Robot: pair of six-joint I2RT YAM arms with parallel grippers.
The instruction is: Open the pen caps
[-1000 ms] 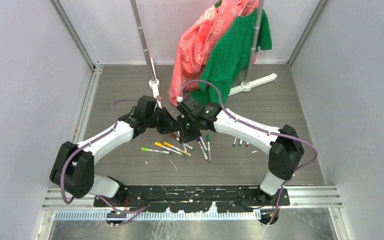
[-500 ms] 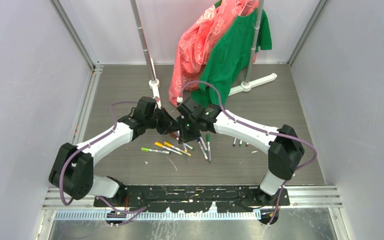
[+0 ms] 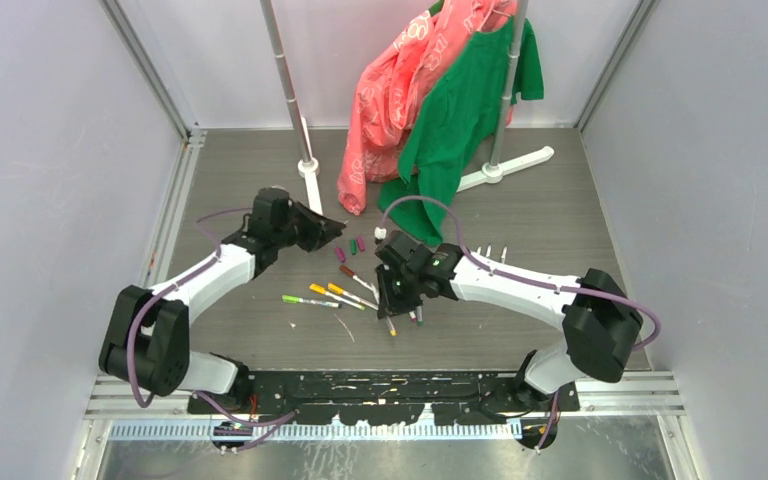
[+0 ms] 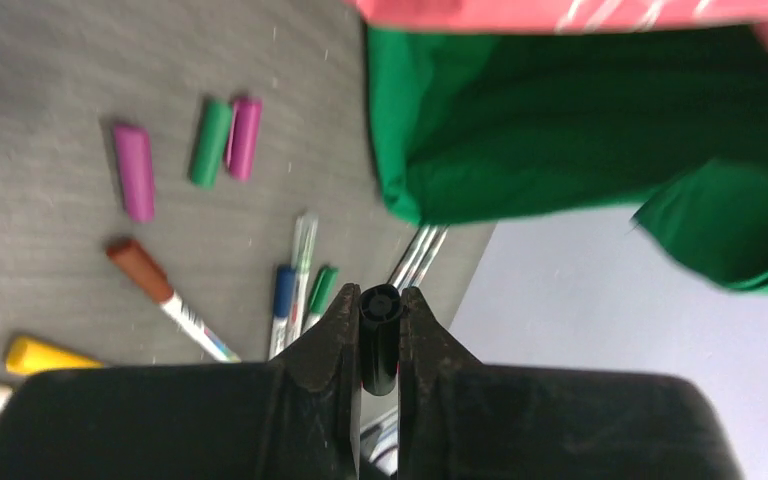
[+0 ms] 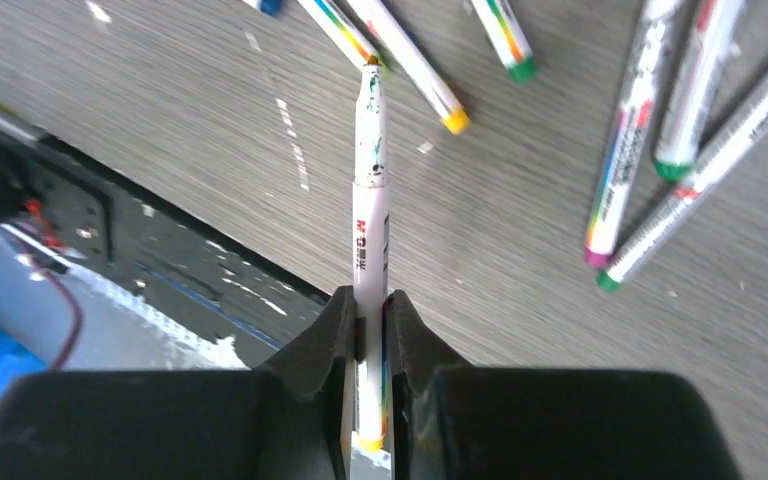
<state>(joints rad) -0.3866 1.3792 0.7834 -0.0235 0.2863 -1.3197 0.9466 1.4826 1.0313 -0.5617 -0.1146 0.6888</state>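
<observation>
Drawn apart now, the right gripper [image 5: 368,300] clamps a thin white-barrelled marker pen [image 5: 370,170] bare-tipped over the grey table [image 3: 560,190], the left gripper [image 4: 380,298] pinches a dark stubby plastic cap [image 4: 380,340] aloft, and several capped pens [image 3: 310,301] remain.

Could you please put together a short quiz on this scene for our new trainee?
1. True or false: the right gripper holds a pen with its tip uncapped.
2. Which loose caps lie side by side in the left wrist view? A) green cap and magenta cap B) two blue caps C) two brown caps
3. What is the left gripper shut on?
Key: 1 true; 2 A; 3 a dark cap.
</observation>
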